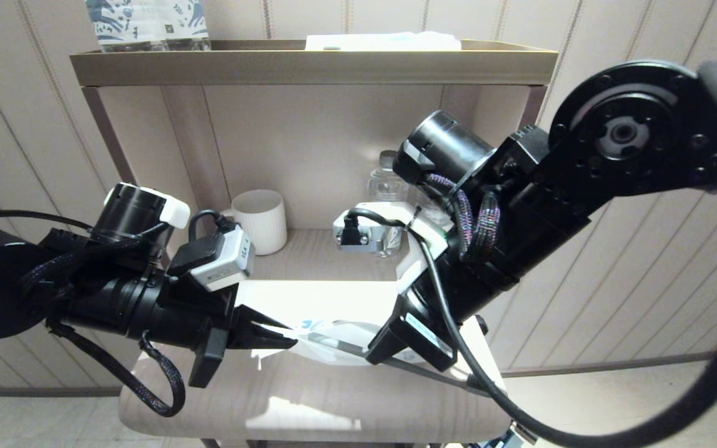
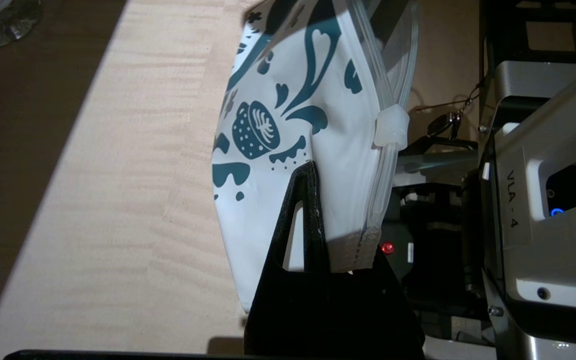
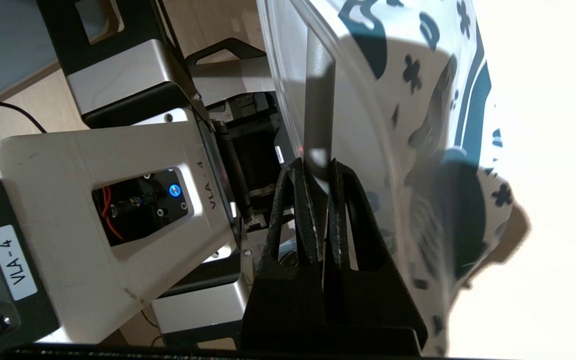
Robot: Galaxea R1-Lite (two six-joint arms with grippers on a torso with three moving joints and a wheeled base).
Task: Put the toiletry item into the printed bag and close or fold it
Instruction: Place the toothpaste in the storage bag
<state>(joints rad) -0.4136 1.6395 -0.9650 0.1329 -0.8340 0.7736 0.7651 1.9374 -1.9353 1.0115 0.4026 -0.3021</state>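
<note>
The printed bag is a white pouch with teal leaf prints, held just above the lower shelf between both arms. My left gripper is shut on the pouch's corner by the zip end, and the zip slider sits farther along the open top edge. In the right wrist view, the grey toothbrush handle runs from my right gripper into the pouch's mouth. That gripper is shut on the handle. The bristle head is outside the pouch.
A white ribbed cup and a clear bottle stand at the back of the lower shelf. On the top shelf are a blue-patterned wrapped bottle and a folded white item.
</note>
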